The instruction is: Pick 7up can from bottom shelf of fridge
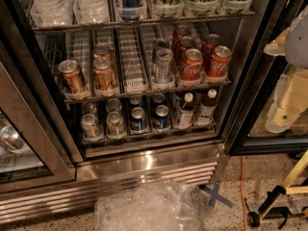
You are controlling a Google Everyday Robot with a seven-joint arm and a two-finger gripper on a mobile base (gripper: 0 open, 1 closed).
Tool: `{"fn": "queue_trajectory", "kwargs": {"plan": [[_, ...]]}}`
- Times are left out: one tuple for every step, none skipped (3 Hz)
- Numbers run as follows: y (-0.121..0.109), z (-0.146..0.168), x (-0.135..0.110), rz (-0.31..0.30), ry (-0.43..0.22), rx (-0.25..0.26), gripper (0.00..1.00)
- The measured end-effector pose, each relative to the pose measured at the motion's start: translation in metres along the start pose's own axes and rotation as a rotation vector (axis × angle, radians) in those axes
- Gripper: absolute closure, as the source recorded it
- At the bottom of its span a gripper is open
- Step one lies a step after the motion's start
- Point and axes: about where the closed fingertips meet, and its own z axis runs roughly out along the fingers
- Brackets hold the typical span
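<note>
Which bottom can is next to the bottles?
The front right blue Pepsi can; the other Pepsi and the 7up cans stand further left. The hand hangs at far right.

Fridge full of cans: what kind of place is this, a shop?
Probably a shop or office snack corner: a tall glass-door fridge with wire shelves of 7up cans, Coke cans, bottles, on a speckled floor. The robot's pincer hangs right of it.

7up can point(114, 123) upright, second lane front, bottom shelf point(149, 135) of open fridge point(144, 160); gripper point(281, 112) outside, far right.
</note>
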Motion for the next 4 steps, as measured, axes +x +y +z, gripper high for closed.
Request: {"fn": "queue_trajectory", "kwargs": {"plan": [[0.0,0.0,0.0,0.0,0.0,0.0,0.0],[0.007,0.023,-0.006,0.058,-0.068,-0.011,0.0],[0.035,0.085,-0.02,0.227,-0.182,-0.081,0.0],[0.062,0.138,-0.035,0.374,-0.261,-0.125,0.0]]}}
